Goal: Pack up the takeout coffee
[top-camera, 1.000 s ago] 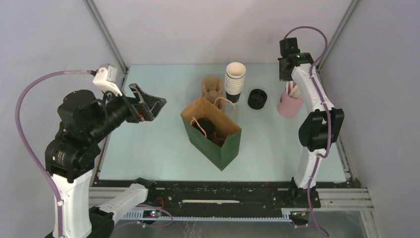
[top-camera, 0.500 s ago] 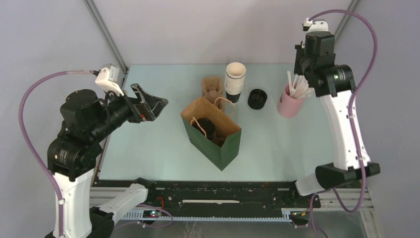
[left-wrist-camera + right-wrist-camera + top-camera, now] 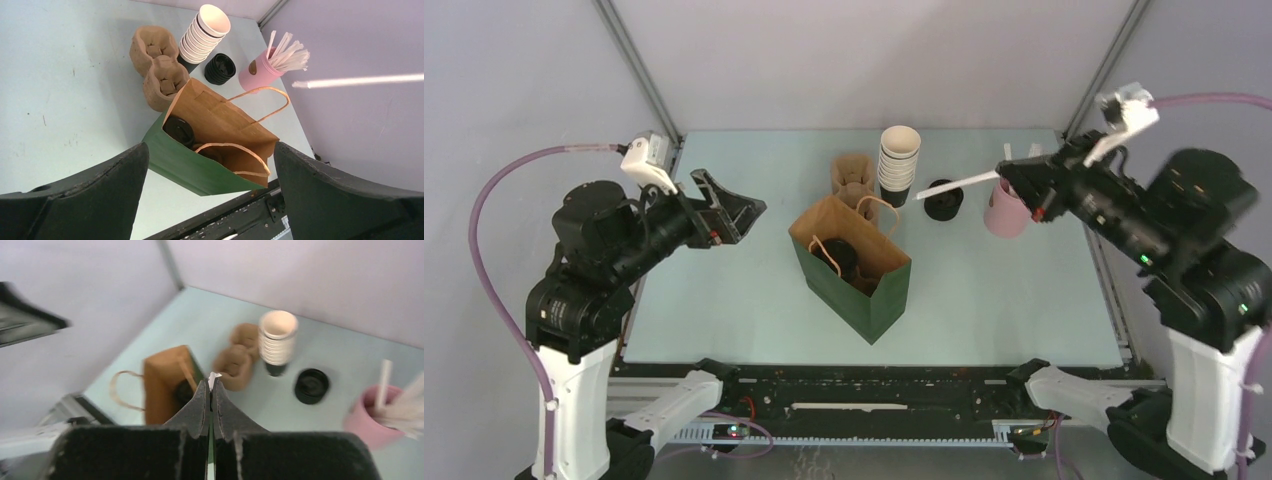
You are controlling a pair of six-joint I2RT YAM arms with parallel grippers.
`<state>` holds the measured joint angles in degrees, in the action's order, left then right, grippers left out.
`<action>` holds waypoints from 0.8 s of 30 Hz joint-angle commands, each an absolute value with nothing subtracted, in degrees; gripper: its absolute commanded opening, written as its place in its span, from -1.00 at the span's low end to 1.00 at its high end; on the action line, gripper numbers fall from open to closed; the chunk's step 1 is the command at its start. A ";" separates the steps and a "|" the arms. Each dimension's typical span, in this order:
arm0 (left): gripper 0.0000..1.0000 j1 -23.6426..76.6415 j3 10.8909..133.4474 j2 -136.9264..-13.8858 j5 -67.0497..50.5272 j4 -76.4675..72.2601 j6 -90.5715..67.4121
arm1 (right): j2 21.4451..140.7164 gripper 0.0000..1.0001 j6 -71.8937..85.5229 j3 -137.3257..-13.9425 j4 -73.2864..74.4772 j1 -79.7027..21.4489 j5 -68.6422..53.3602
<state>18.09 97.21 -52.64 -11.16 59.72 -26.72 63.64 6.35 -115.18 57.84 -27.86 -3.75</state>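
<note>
Left gripper (image 3: 742, 218): I am holding it wide open.
Right gripper (image 3: 1021, 186): I am pinching a straw (image 3: 959, 184).
Coffee (image 3: 178, 130): sitting in the bag (image 3: 200, 172).

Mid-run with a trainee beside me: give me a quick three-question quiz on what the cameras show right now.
1. True or false: the takeout coffee sits inside the green bag.
2. What is the right gripper pinching? A) a spoon B) a white straw C) a napkin
3. Fill in: the fingers of the left gripper stand ___ (open or shut).

Key: 1 true; 2 B; 3 open.
</note>
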 commanded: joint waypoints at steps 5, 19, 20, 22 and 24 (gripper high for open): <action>1.00 18.24 95.33 -51.40 -12.85 57.05 -28.26 | 57.70 -1.00 17.65 -112.17 52.76 -32.26 -19.21; 0.99 18.25 93.14 -48.60 -12.89 56.25 -31.32 | 76.17 -1.00 11.95 -125.95 70.55 -55.39 7.04; 0.99 18.31 92.85 -48.27 -12.79 56.05 -31.48 | 78.34 -1.00 11.08 -128.13 72.54 -57.76 10.80; 0.99 18.23 92.65 -47.81 -12.61 55.82 -31.74 | 82.45 -1.00 9.29 -131.54 75.90 -61.24 17.07; 0.99 18.21 92.57 -47.34 -12.40 55.88 -31.89 | 85.28 -1.00 7.95 -133.78 77.53 -63.17 19.60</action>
<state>18.09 93.10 -48.23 -12.19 57.89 -30.65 80.75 12.62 -128.62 68.58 -58.61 6.22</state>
